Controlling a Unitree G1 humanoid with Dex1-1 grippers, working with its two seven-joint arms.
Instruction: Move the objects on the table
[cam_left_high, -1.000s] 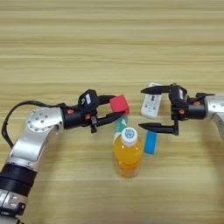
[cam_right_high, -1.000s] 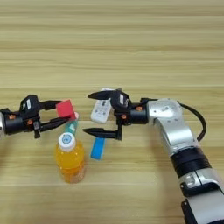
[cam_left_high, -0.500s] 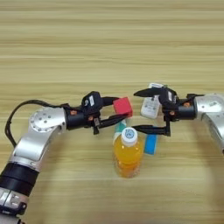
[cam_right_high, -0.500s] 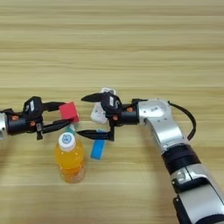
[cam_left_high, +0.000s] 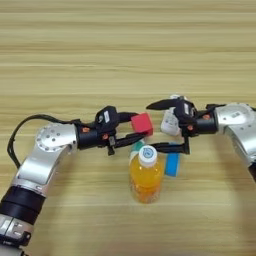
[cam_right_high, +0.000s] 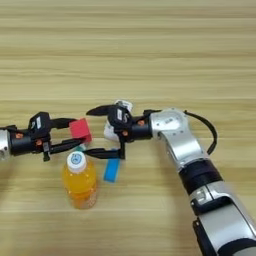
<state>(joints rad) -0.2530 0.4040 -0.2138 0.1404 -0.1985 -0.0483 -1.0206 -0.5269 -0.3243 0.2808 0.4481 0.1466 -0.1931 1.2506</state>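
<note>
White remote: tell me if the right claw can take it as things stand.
No. The right claw is open, its two fingers held in the air over the white remote, not around it. The red cube and the left claw sit close beside it and could crowd the grasp.

Wooden table (cam_left_high: 125, 45), orange juice bottle (cam_left_high: 145, 175), flat blue bar (cam_left_high: 172, 164), white remote (cam_left_high: 170, 123)

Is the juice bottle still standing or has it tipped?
Upright. The orange juice bottle stands on the table with its white cap on top, facing the camera, between the two grippers.
</note>
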